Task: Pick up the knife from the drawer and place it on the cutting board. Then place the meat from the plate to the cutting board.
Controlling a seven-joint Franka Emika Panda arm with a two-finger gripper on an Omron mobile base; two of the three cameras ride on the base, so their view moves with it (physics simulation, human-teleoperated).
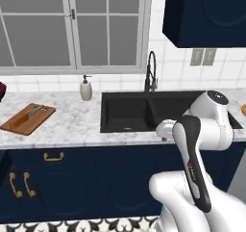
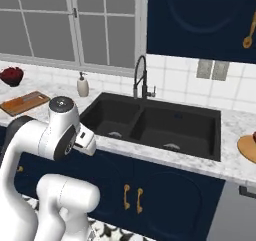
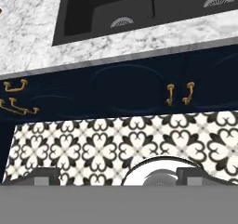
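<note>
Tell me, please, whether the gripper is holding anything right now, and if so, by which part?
Nothing is held. The gripper is open and empty, aimed at the patterned floor. The knife lies on the cutting board.

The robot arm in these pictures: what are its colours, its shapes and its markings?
The arm has glossy white, rounded shells. A black strip with small pale lettering runs along one link. A round dark grey cap closes one joint. In the hand view, the tool shows two small dark grey, blocky finger tips. No cables are visible.

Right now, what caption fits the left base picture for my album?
Knife lying on the cutting board, left of the black sink, while the robot arm stands in front.
</note>
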